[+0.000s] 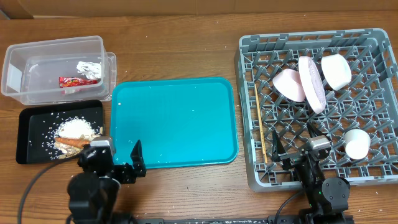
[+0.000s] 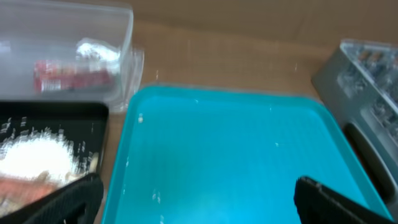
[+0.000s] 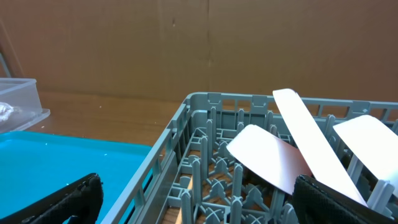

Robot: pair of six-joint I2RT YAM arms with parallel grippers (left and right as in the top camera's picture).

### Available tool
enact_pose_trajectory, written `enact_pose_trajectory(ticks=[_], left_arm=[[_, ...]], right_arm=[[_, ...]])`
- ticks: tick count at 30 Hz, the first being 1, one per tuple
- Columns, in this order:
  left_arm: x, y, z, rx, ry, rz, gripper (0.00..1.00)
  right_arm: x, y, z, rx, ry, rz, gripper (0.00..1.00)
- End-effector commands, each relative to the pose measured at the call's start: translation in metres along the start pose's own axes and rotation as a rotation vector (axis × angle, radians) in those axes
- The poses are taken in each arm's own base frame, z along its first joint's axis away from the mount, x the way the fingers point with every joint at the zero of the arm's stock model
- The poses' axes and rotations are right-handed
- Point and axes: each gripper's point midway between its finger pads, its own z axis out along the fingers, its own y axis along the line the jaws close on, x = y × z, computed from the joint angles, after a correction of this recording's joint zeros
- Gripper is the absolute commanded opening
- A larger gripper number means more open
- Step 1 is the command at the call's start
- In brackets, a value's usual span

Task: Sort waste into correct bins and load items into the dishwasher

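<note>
Both empty and gaping, left pincer [image 1: 114, 160] is hovering beside the shallow black rectangular tray [image 1: 28, 124], right pincer [image 1: 293, 149] over the grey plastic dish rack [image 1: 247, 56].

Black arms [image 1: 87, 190], grey wrist blocks [image 1: 319, 144]

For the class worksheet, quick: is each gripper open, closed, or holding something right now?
Left gripper: open, holding nothing.
Right gripper: open, holding nothing.

The serving tray [image 1: 174, 121] lies between tub [image 1: 37, 53] and dish rack [image 1: 311, 35]
</note>
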Motion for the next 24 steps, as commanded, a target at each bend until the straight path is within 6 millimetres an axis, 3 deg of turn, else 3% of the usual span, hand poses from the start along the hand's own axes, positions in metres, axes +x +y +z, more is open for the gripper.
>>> enact_pose_trajectory(ticks=[1, 13, 19, 24], left_arm=[[0.005, 0.006, 0.015, -0.005, -0.126, 0.036, 1.00], [-0.017, 0.013, 0.032, -0.025, -0.509, 0.108, 1.00], [0.022, 0.020, 0.051, -0.044, -0.343, 0.132, 1.00], [0.023, 0.019, 0.051, -0.035, -0.340, 0.129, 1.00]], right_arm=[[0.002, -0.001, 0.000, 0.002, -0.002, -0.002, 1.00], [0.002, -0.001, 0.000, 0.002, -0.002, -0.002, 1.00], [0.002, -0.001, 0.000, 0.002, -0.002, -0.002, 1.00], [0.002, -0.001, 0.000, 0.002, -0.002, -0.002, 1.00]])
